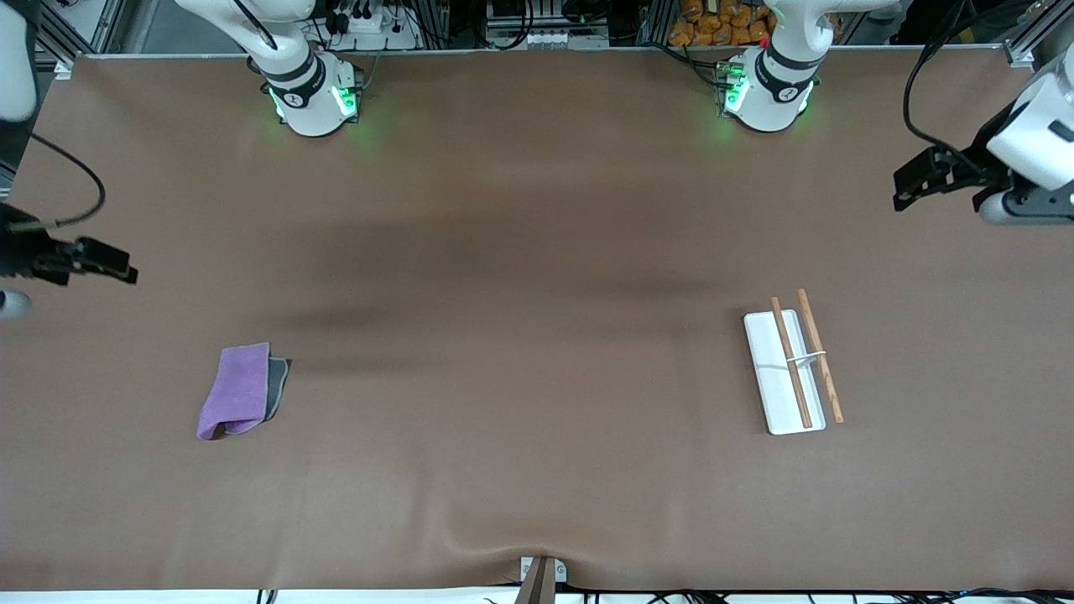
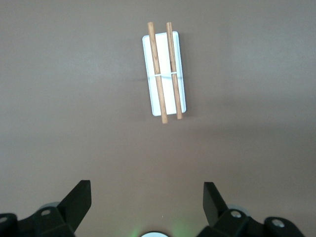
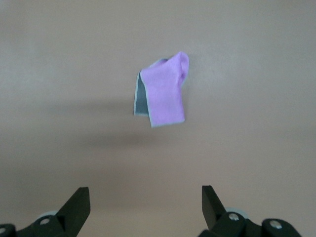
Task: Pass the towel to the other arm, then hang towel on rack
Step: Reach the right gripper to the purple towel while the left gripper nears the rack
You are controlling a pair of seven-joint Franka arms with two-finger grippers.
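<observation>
The purple towel (image 1: 242, 390) lies folded on the table toward the right arm's end, with its dark grey underside showing along one edge. It also shows in the right wrist view (image 3: 165, 94). The rack (image 1: 793, 369), a white base with two wooden rods, lies toward the left arm's end and shows in the left wrist view (image 2: 164, 74). My right gripper (image 3: 145, 197) is open and empty, high over bare table short of the towel. My left gripper (image 2: 147, 197) is open and empty, high over bare table short of the rack.
The brown table cover (image 1: 537, 252) spans the whole view. The two arm bases (image 1: 312, 96) (image 1: 768, 92) stand along the table's edge farthest from the front camera. A small mount (image 1: 541, 575) sits at the nearest table edge.
</observation>
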